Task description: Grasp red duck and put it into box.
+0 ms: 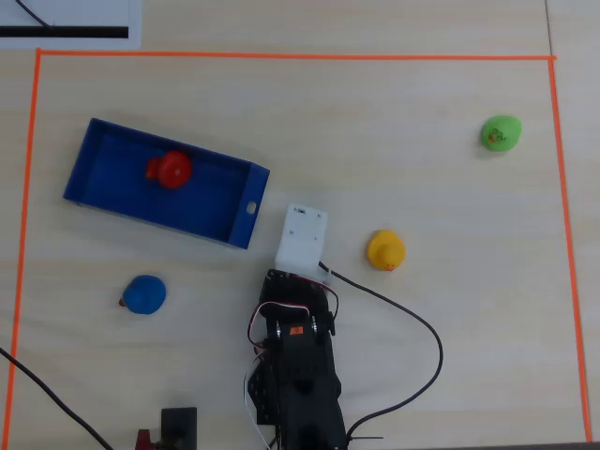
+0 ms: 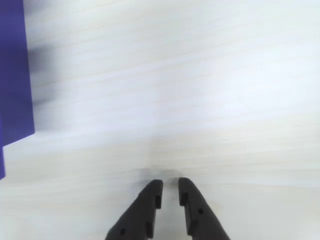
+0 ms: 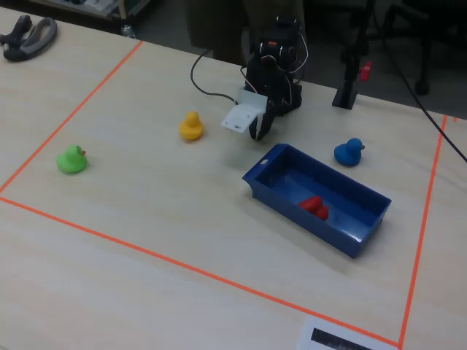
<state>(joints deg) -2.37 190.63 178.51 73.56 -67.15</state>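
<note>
The red duck (image 1: 170, 170) lies inside the box (image 1: 103, 202), on the floor of the tray about midway along its length; the fixed view confirms this, showing the red duck (image 3: 315, 207) resting on the bottom of the box (image 3: 288, 205), clear of the walls and not held by anything. Judged from this placement, the deposit step is complete and nothing of the stated task remains except parking the arm. The gripper (image 2: 170, 192) is empty: in the wrist view its two dark fingers stand nearly together with only a narrow slot of bare table between the tips, pinching nothing. It hangs over the open table just beside the holed end of the box, whose blue wall fills the left edge of the wrist view (image 2: 15, 75). In the overhead view the arm (image 1: 295, 375) extends from the lower edge, with its white wrist housing near the box corner. Three other ducks sit untouched on the table (image 1: 422, 375): a blue duck (image 1: 144, 293) near the box and left of the arm, a yellow duck (image 1: 385, 250) right of the arm, and a green duck (image 1: 500, 133) well apart near the orange tape border (image 1: 281, 55).
</note>
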